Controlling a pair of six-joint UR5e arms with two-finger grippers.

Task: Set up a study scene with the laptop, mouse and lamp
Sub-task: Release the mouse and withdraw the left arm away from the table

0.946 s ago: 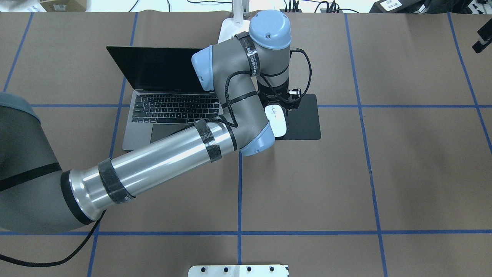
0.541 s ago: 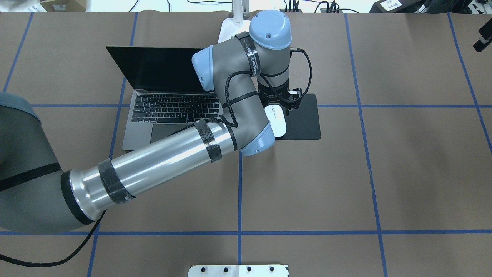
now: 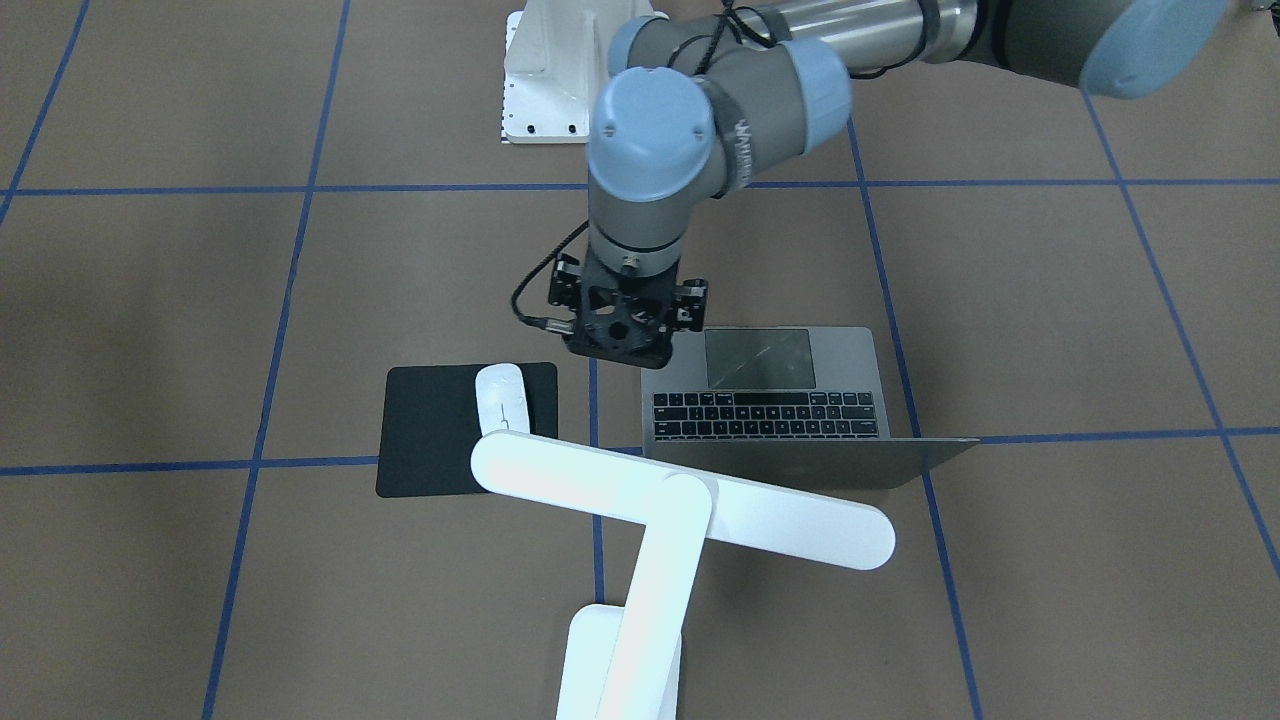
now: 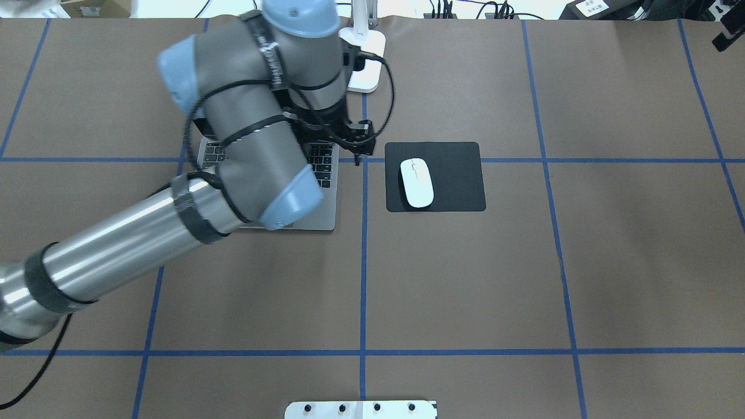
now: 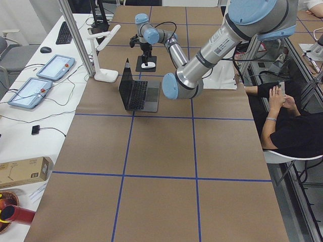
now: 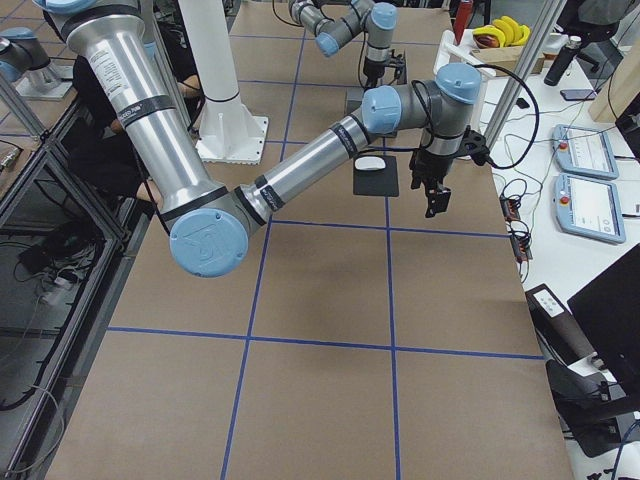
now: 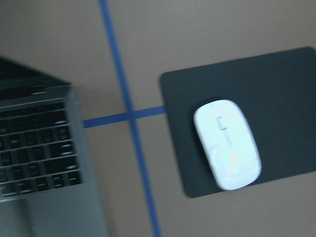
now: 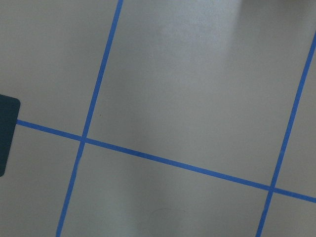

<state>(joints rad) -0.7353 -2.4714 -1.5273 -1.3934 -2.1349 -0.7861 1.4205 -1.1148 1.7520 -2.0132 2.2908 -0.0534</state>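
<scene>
**Mouse on mat, left hand clear of it**

Mouse point(image 4: 416, 183) lay free on the black mat point(image 4: 460, 174), beside the open laptop point(image 3: 780, 400), with the lamp point(image 3: 680, 500) at the surface's point(image 4: 465, 279) far edge. Left hand point(image 3: 620, 335) hovered between laptop and mat, apparently empty, finger gap unclear. Right hand point(image 6: 436, 195): open and empty, high above the table.

White mouse point(image 4: 417, 183) and lamp point(image 3: 700, 505), black mat point(image 4: 457, 174) — grey laptop point(image 3: 860, 370), black keys point(image 3: 765, 415) — brown table point(image 4: 582, 262), blue grid point(image 4: 362, 291).

Left arm point(image 4: 244, 139): grey links, pale-blue round joint caps, polished silver tube, black tape bands, black cable point(image 4: 391, 93) looping at wrist's 3 o'clock. Black openwork left gripper point(image 3: 618, 345).
</scene>
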